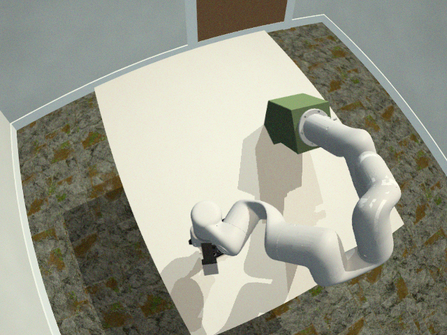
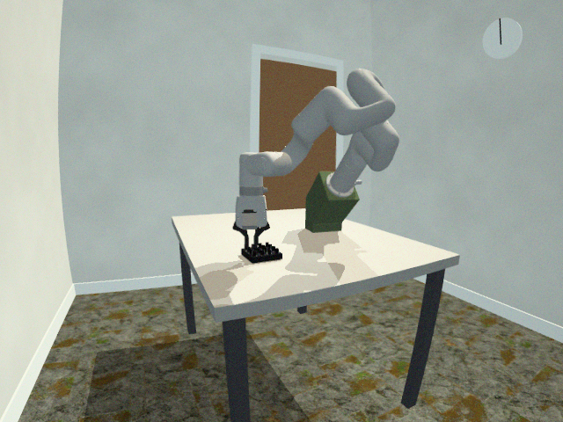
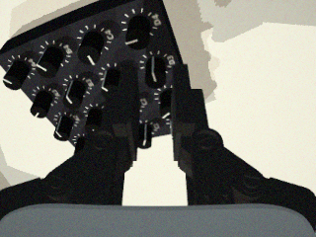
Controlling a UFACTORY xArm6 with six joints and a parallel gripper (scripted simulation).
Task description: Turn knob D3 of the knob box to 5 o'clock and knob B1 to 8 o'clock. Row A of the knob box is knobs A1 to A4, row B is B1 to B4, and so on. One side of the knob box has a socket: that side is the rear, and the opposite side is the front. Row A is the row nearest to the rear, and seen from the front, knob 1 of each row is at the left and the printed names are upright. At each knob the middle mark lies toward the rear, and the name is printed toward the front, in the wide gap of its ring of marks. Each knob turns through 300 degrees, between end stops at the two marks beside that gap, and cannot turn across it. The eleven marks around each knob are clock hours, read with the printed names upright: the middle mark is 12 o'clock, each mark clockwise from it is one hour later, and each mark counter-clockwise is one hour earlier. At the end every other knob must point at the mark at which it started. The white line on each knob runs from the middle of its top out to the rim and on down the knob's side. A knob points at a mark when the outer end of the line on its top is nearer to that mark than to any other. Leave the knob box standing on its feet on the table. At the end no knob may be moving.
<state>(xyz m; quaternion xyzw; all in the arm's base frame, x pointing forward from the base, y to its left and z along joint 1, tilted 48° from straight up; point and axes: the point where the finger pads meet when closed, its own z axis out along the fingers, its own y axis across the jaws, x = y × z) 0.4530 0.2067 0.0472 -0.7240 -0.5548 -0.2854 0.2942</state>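
Black on black, so called for care: lowering claw [image 3: 154, 87], narrowly spread and empty, squarely astride mid-frame knob [image 3: 154, 67] of box [image 3: 142, 0] before pinching.

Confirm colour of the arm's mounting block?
Green mounting block, clearest in the top view.

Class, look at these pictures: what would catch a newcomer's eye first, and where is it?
A white arm snakes from a green block across the pale table. Near the table's front edge, its hand hangs just over a small black knob box, fingers partly closed with nothing gripped.
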